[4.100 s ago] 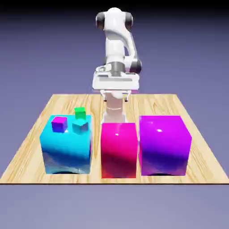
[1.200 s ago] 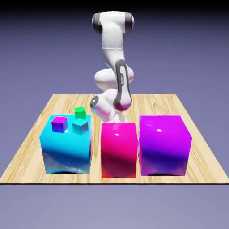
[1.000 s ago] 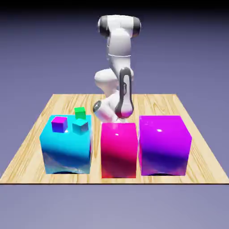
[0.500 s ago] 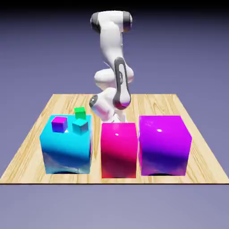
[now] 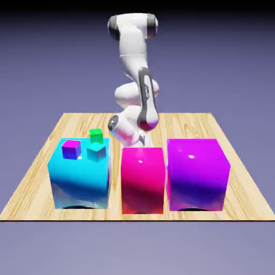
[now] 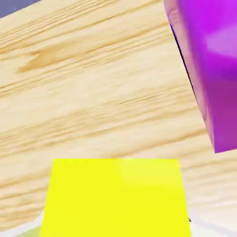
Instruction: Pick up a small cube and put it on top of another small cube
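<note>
The small cube (image 6: 115,196) fills the bottom middle of the hand view, bright yellow, large and close, resting on the wooden table (image 6: 92,92). It sits where my fingertips are and covers them almost fully, so my gripper is shut on it. In the exterior view the arm (image 5: 140,105) bends down behind the big magenta block (image 5: 142,177). That block hides both the gripper and the small cube there. A small purple cube (image 5: 71,149) and a small cyan cube (image 5: 96,152) sit on the big cyan block (image 5: 80,180). A small green cube (image 5: 96,135) shows just behind them.
A big purple block (image 5: 197,172) stands at the exterior view's right, touching the magenta one. Its glossy side (image 6: 208,60) rises close by at the hand view's right. The three big blocks form a row near the table's front edge (image 5: 134,216).
The arm came down behind the magenta block. Over the last second its wrist swung a little toward the exterior view's left, and the jaws closed on the small cube.
</note>
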Robot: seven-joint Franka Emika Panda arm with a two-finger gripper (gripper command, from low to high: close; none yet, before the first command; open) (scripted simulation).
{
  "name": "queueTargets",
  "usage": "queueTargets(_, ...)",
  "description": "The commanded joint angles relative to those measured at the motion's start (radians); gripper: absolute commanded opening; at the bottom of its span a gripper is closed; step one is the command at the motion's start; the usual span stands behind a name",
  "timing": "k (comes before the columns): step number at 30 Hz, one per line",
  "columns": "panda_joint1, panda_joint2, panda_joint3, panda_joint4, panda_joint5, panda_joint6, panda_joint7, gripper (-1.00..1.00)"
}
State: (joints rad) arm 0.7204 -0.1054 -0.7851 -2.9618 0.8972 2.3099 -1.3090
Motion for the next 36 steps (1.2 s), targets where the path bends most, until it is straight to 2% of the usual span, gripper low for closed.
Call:
queueTargets(1, 0.013, -0.009, -0.016, 0.002, 0.011, -0.019, 0.042, -1.00)
queueTargets(31, 0.402, -0.289, -0.506, 0.057, 0.299, -0.626, 1.347, -1.00)
queueTargets(36, 0.438, -0.356, -0.544, 0.222, 0.165, -0.811, 1.408, -1.00)
